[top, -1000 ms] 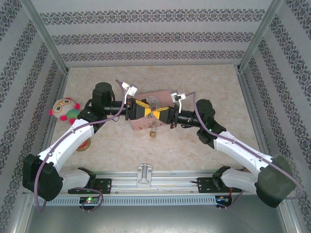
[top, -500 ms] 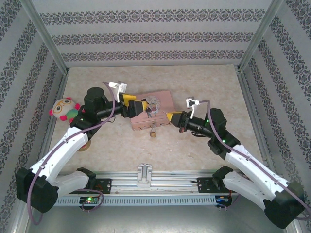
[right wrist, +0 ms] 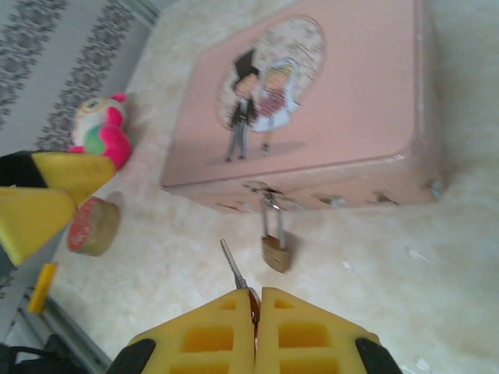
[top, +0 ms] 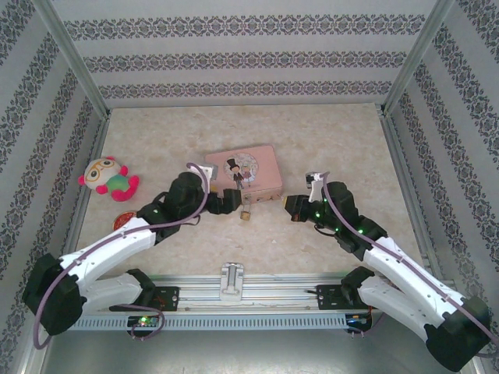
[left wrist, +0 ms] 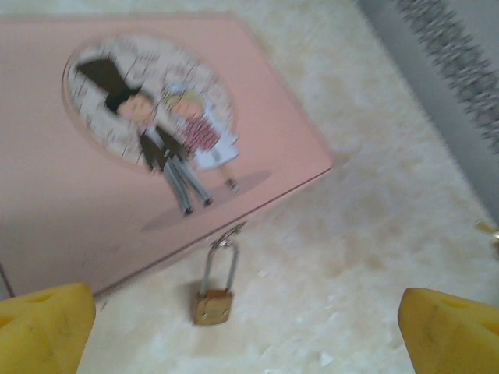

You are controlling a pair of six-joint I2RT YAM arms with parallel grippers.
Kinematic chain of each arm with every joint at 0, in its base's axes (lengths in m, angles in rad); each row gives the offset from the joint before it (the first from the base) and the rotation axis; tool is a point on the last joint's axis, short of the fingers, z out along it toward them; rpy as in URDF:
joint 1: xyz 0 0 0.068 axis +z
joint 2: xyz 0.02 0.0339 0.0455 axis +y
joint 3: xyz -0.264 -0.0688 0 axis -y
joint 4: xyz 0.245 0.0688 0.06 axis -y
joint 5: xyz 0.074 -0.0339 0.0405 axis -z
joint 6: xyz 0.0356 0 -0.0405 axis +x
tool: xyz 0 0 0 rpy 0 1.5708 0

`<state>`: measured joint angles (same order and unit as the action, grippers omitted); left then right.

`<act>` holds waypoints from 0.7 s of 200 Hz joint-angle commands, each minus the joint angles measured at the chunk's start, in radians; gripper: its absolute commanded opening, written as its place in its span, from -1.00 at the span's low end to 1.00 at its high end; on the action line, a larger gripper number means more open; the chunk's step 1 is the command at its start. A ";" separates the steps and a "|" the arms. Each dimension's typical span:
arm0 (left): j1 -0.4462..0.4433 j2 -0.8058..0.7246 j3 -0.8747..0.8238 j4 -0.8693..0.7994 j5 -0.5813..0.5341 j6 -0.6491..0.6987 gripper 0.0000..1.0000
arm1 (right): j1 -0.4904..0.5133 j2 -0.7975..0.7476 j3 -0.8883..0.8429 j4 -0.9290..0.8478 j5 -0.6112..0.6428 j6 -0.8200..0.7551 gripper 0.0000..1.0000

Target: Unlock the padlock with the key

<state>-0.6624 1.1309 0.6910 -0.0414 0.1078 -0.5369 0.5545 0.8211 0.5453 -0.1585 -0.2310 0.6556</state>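
Note:
The small brass padlock (top: 245, 213) hangs by its silver shackle from the hasp on the front of the pink tin (top: 243, 173) and rests on the table. My left gripper (top: 227, 200) is just left of it, open, with nothing between its yellow fingers (left wrist: 44, 329); the padlock (left wrist: 213, 305) lies ahead of them. My right gripper (right wrist: 256, 308) is shut on the key (right wrist: 232, 266), whose thin grey blade sticks forward. The blade tip is a short way right of the padlock (right wrist: 276, 254), not touching it. From above, the right gripper (top: 294, 206) is right of the padlock.
A plush toy (top: 107, 178) lies at the left, with a small round red-topped object (top: 123, 219) nearer the front. Patterned walls enclose the table on three sides. A metal rail (top: 234, 285) runs along the near edge between the arm bases.
Both arms have pulled back from over the pink tin toward the near edge, leaving its lid uncovered. The left gripper has opened wide. The right gripper stayed shut on the key.

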 commanded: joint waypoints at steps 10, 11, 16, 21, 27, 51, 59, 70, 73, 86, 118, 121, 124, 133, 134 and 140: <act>-0.078 0.108 -0.027 -0.001 -0.131 -0.037 0.99 | 0.025 0.036 -0.034 -0.036 0.095 0.021 -1.00; -0.080 0.114 -0.027 0.000 -0.131 -0.037 0.99 | 0.026 0.038 -0.035 -0.035 0.097 0.023 -1.00; -0.086 0.136 -0.029 0.012 -0.129 -0.037 0.99 | 0.029 0.044 -0.039 -0.036 0.105 0.027 -1.00; -0.092 0.155 -0.030 0.022 -0.126 -0.035 0.99 | 0.033 0.049 -0.043 -0.036 0.114 0.030 -1.00; -0.096 0.178 -0.031 0.032 -0.125 -0.035 1.00 | 0.036 0.054 -0.045 -0.037 0.125 0.034 -1.00; -0.109 0.250 -0.020 0.050 -0.130 -0.022 0.87 | 0.043 0.062 -0.063 -0.047 0.161 0.048 -1.00; -0.115 0.269 -0.013 0.045 -0.141 -0.020 0.83 | 0.044 0.061 -0.069 -0.049 0.168 0.050 -1.00; -0.127 0.297 -0.004 0.043 -0.160 -0.018 0.75 | 0.044 0.057 -0.076 -0.053 0.180 0.054 -1.00; -0.129 0.304 -0.001 0.042 -0.166 -0.020 0.74 | 0.043 0.056 -0.077 -0.053 0.182 0.055 -1.00; -0.145 0.336 0.013 0.044 -0.194 -0.025 0.68 | 0.043 0.052 -0.085 -0.056 0.195 0.059 -1.00; -0.181 0.414 0.060 0.050 -0.251 -0.020 0.60 | 0.044 0.041 -0.099 -0.058 0.219 0.060 -1.00; -0.184 0.421 0.065 0.054 -0.254 -0.018 0.58 | 0.044 0.040 -0.101 -0.056 0.221 0.059 -1.00; -0.188 0.428 0.069 0.058 -0.256 -0.016 0.57 | 0.043 0.039 -0.102 -0.058 0.225 0.058 -1.00; -0.194 0.449 0.082 0.067 -0.260 -0.014 0.56 | 0.044 0.035 -0.106 -0.060 0.232 0.058 -1.00; -0.195 0.452 0.084 0.067 -0.261 -0.014 0.55 | 0.043 0.034 -0.107 -0.060 0.231 0.058 -1.00; -0.198 0.469 0.093 0.073 -0.261 -0.015 0.54 | 0.042 0.030 -0.110 -0.060 0.238 0.058 -1.00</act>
<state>-0.8326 1.5532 0.7338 -0.0101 -0.1005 -0.5579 0.5873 0.8749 0.4580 -0.2096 -0.0429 0.7052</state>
